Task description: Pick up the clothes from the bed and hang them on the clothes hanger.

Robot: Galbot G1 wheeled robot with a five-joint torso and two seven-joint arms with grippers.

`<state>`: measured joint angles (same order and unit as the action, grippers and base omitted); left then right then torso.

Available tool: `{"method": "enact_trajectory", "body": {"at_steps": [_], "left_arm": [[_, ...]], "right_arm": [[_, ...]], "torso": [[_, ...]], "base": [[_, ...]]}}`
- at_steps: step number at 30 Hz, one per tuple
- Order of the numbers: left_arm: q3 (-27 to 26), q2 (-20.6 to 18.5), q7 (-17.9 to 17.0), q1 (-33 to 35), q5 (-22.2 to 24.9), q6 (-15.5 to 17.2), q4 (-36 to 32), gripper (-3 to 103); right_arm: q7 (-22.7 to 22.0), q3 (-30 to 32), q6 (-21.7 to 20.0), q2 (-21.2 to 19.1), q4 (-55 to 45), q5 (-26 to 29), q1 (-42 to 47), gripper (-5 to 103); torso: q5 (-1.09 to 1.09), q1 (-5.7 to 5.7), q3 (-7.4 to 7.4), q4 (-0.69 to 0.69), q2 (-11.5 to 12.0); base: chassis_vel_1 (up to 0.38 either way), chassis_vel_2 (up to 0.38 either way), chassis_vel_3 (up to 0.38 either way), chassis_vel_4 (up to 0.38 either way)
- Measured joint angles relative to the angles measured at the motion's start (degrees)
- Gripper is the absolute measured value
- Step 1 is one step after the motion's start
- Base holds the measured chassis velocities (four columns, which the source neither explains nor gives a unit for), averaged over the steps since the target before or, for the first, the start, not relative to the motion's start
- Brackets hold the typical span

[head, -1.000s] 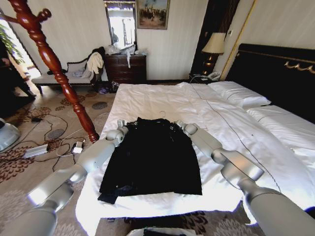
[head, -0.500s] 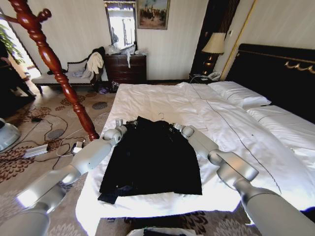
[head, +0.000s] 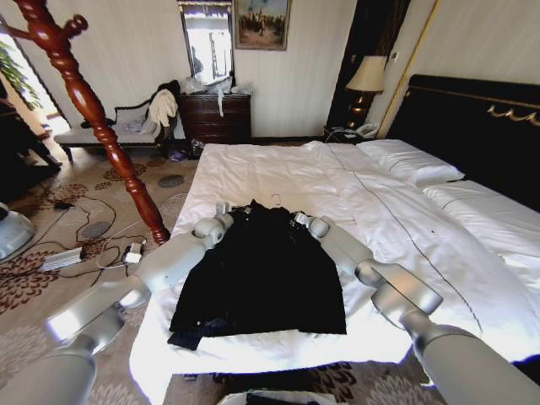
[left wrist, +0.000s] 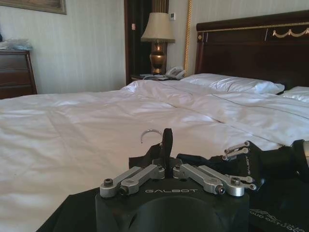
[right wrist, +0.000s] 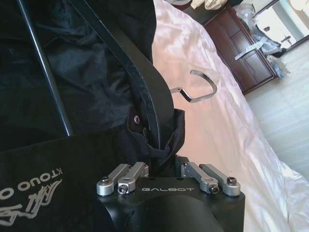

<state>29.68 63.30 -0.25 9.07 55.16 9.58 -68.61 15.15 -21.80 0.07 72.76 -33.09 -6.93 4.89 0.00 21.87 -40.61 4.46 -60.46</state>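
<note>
**Both grippers have closed on the jacket's shoulders**

Since a second ago we see our left gripper move inward along the top edge of the black jacket, which lies flat near the foot of the bed; we judge a two-handed lift is near. The right wrist view shows what the head view cannot: fingers pinched shut on the collar fabric beside the hanger hook (already inside the garment). The left wrist view shows its fingers closed around dark fabric too.
</note>
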Motion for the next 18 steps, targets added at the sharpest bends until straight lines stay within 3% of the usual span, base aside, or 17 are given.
{"method": "enact_trajectory", "body": {"at_steps": [18], "left_arm": [[2.49,12.80,-1.80,-5.37,-0.27,0.47,9.39,2]], "right_arm": [[-1.61,1.54,-1.18,-4.07,-8.36,-3.48,3.81,22]], "torso": [[0.01,0.00,0.00,0.02,0.00]], "base": [[0.000,0.000,0.000,0.000]]}}
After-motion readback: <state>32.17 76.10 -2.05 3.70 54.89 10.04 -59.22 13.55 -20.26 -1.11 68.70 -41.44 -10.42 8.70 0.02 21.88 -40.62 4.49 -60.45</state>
